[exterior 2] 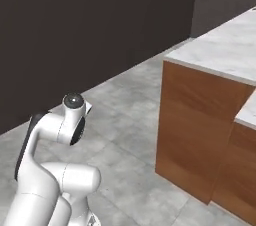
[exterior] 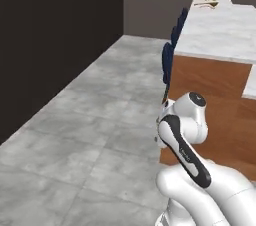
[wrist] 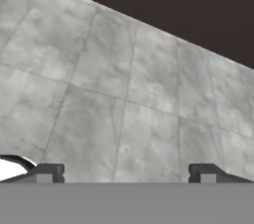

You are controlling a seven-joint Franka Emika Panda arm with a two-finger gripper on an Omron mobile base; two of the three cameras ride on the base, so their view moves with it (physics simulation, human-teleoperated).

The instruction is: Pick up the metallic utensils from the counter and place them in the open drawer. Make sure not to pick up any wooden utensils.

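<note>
My gripper [wrist: 126, 173] is spread wide, empty, facing bare floor [wrist: 124, 94]. Utensils [exterior: 206, 4] lie far off at one o'clock on the surface [exterior: 220, 30], too small to sort. I judge nothing is moved yet; everything remains.

arm: white arm [exterior: 187, 135] folded low, elbow bent, beside the base
end effector [wrist: 127, 173]: fingers wide apart, nothing between them, pointing downward

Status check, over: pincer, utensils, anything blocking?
Pincer open, empty, facing bare floor. Utensils far off on counter, untouched. Nothing blocking.
</note>
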